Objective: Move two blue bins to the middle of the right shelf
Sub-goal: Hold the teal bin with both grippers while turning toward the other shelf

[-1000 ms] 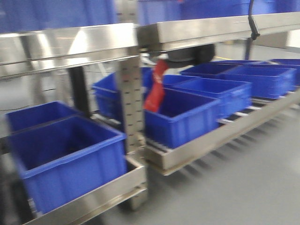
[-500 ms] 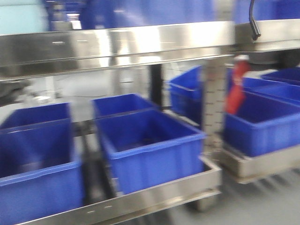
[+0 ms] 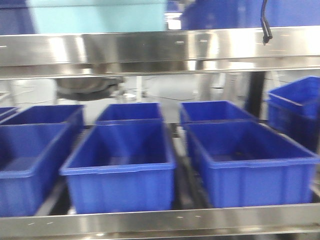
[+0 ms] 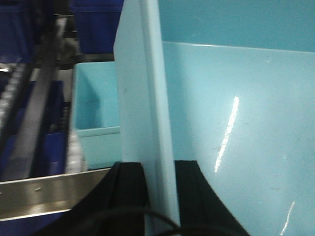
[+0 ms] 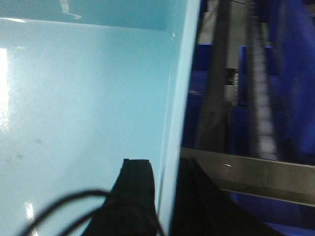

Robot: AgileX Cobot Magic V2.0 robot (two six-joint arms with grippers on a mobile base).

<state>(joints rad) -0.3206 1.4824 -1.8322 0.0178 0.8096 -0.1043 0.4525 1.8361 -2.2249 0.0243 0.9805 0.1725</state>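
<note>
**Both pincers clenched on the walls of a light-blue bin**

**Front view.** A steel shelf beam spans the frame. Below it, dark blue bins stand in rows on the lower shelf. The front middle bin and the front right bin sit side by side with a narrow gap between them, and more bins stand behind and to the left. A light-blue surface shows above the beam, blurred. A black cable hangs across the beam at upper right.

**Left wrist view.** The left pincer is clenched on an upright wall of the light-blue bin, one finger on each side. A second light-blue bin sits just beyond, beside a roller track.

**Right wrist view.** The right pincer is clenched on a wall of the same bin. To the right lie a steel rail and more dark blue bins.
</note>
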